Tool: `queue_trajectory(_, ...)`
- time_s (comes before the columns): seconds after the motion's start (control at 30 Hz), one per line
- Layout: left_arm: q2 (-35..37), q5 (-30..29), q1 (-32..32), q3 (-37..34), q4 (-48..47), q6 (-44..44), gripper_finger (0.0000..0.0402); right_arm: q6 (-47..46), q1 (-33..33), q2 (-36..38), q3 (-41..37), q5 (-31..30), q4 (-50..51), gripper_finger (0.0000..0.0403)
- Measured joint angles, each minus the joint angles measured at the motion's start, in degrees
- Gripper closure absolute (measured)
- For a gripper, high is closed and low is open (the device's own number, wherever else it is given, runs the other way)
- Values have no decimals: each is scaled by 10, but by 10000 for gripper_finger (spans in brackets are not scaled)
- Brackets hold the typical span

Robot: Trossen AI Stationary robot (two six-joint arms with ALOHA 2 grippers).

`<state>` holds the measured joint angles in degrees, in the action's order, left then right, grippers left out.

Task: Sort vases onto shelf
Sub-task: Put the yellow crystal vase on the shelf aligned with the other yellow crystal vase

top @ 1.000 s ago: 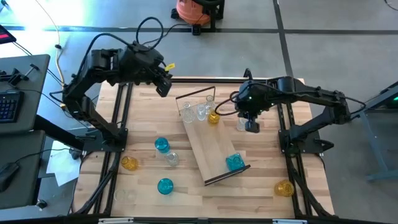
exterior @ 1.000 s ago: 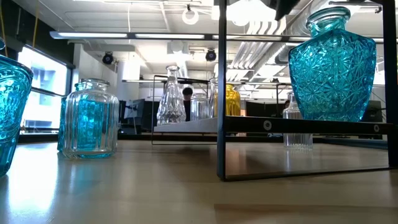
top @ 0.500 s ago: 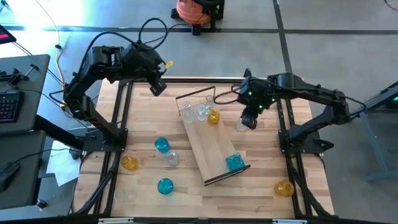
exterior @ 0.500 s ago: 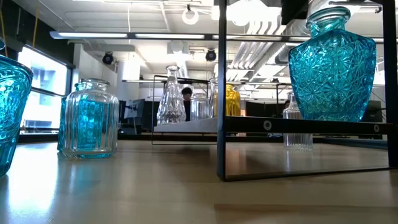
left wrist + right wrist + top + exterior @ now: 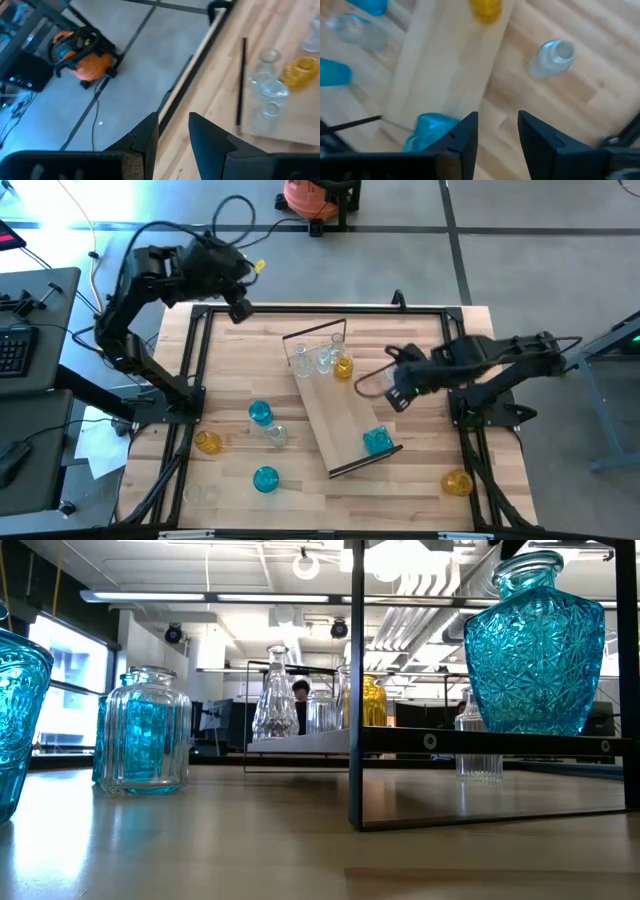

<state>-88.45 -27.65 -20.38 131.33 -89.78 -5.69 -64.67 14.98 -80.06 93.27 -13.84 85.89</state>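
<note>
The shelf (image 5: 340, 405) lies slantwise in the middle of the table. Three clear vases (image 5: 300, 363) and an amber vase (image 5: 343, 367) stand at its far end, and a blue vase (image 5: 377, 440) stands at its near end. A clear vase (image 5: 552, 57) stands on the table right of the shelf. My right gripper (image 5: 400, 395) (image 5: 497, 130) is open and empty above the table, between that vase and the blue one. My left gripper (image 5: 238, 308) (image 5: 173, 132) is open and empty over the table's far left edge.
On the table left of the shelf stand two blue vases (image 5: 260, 413) (image 5: 265, 478), a clear one (image 5: 276, 435) and an amber one (image 5: 207, 442). Another amber vase (image 5: 457, 482) stands at the near right. Dark frame rails (image 5: 195, 370) run along both table sides.
My left gripper has drawn back toward the table's far left edge, away from the shelf. My right gripper has pulled away from the clear vase right of the shelf, toward the near edge. No vase has moved.
</note>
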Motion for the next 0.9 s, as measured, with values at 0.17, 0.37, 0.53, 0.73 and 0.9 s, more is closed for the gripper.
queue_trajectory(0.17, 15, 0, -31, 0, 0, 7, 300, -110, 74, 0, -58, 7, -26, 281)
queue_trajectory(0.37, 18, 3, -56, 0, 0, 9, 300, -204, 164, 0, -190, 71, -138, 281)
queue_trajectory(0.53, 15, 36, -71, -1, 2, 35, 300, -311, 264, -1, -261, 105, -290, 281)
queue_trajectory(0.73, 12, 64, -74, -21, 2, 50, 300, -421, 367, 0, -249, 14, -241, 281)
queue_trajectory(0.9, 12, 73, -74, -47, -1, 66, 300, -471, 395, 1, -215, 32, -163, 281)
